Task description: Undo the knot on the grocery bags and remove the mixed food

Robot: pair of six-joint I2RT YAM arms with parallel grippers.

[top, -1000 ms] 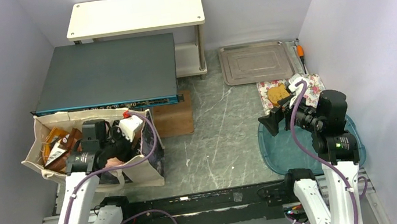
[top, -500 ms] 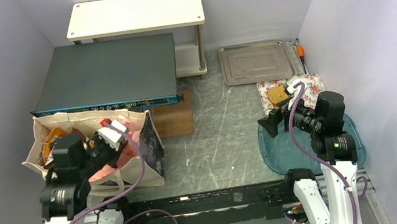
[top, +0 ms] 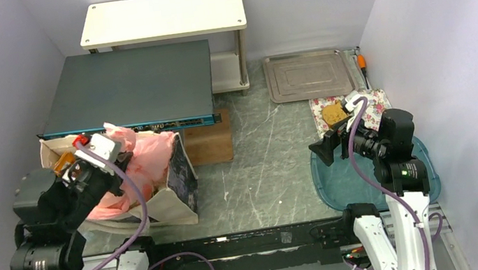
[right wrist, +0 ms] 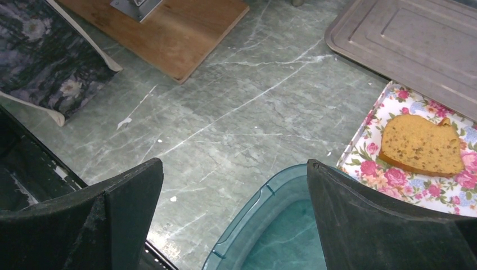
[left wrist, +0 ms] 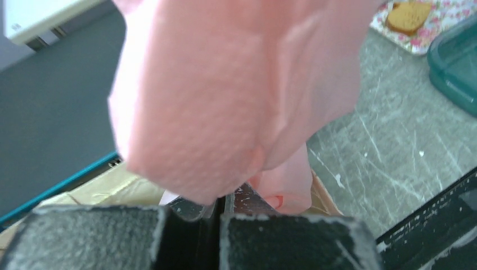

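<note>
Left wrist view: pink plastic bag [left wrist: 225, 95] fills upper middle of frame, out of focus; knot not discernible. Tips of left gripper [left wrist: 220, 209] in view below the plastic.

Top view: bag covers mouth of canvas tote [top: 176, 186]; contents hidden, bar a corner of orange packet [top: 63, 160].

Right wrist view: tote cut off at left edge, floral plate [right wrist: 368, 160] at right.

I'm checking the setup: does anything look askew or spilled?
The canvas tote slumps, its near wall sagging outward, and the pink plastic bag bulges above its rim, pinched in the left hand. Nothing looks spilled.
</note>
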